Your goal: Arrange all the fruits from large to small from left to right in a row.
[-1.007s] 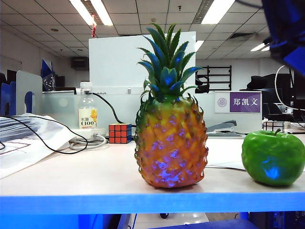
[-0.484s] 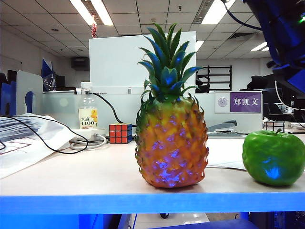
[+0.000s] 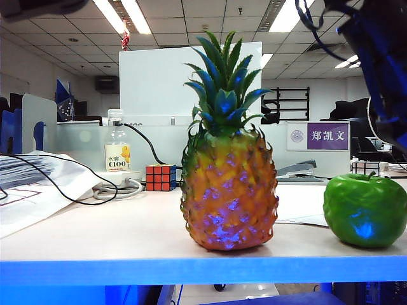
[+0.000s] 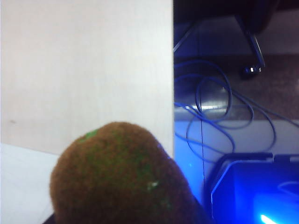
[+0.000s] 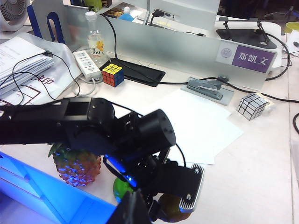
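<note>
The pineapple [image 3: 227, 190] stands near the table's front edge, and the green apple [image 3: 364, 211] sits to its right. Seen from the right wrist, the left arm reaches across above the pineapple [image 5: 77, 165] and apple [image 5: 120, 187]. My left gripper [image 5: 173, 199] is shut on the brown kiwi [image 5: 169, 210], just right of the apple. That kiwi [image 4: 121, 177] fills the left wrist view, close to the table edge [image 4: 172, 93]. Whether it touches the table I cannot tell. My right gripper [image 5: 133, 210] hovers high above, shut and empty.
A Rubik's cube [image 3: 159, 177], a bottle [image 3: 117, 149] and a power strip [image 5: 84, 63] stand at the back left beside papers [image 5: 23, 56]. A white sheet [image 5: 196, 126], stapler [image 5: 205, 88] and silver cube [image 5: 252, 106] lie behind. Cables lie on the floor [image 4: 210, 112].
The dark arm at the exterior view's upper right has swung further into frame, and a dark part now shows at the top left. Pineapple and apple have not moved.
</note>
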Action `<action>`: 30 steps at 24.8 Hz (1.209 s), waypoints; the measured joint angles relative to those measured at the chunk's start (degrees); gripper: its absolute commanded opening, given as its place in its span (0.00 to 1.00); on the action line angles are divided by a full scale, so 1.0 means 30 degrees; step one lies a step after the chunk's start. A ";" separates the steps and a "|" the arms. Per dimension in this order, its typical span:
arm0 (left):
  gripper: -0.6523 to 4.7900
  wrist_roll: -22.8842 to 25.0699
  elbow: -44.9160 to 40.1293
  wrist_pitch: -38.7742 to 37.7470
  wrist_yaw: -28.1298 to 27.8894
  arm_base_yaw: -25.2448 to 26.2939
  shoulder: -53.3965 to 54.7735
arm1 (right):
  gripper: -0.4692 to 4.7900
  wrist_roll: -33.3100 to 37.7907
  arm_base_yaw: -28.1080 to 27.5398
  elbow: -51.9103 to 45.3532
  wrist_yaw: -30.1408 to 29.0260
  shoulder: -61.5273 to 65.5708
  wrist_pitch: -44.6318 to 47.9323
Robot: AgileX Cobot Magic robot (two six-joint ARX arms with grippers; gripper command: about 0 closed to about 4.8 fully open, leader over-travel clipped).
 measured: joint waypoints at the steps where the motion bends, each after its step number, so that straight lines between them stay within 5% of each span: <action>1: 0.11 0.0029 -0.0007 -0.0044 -0.0015 -0.0007 0.0095 | 0.08 0.0000 0.0007 0.0000 0.0000 0.0000 0.0000; 30: 0.11 0.0102 0.0000 0.0947 -0.0087 0.0058 0.0845 | 0.08 0.0087 0.0000 0.0000 0.0000 0.0000 0.0007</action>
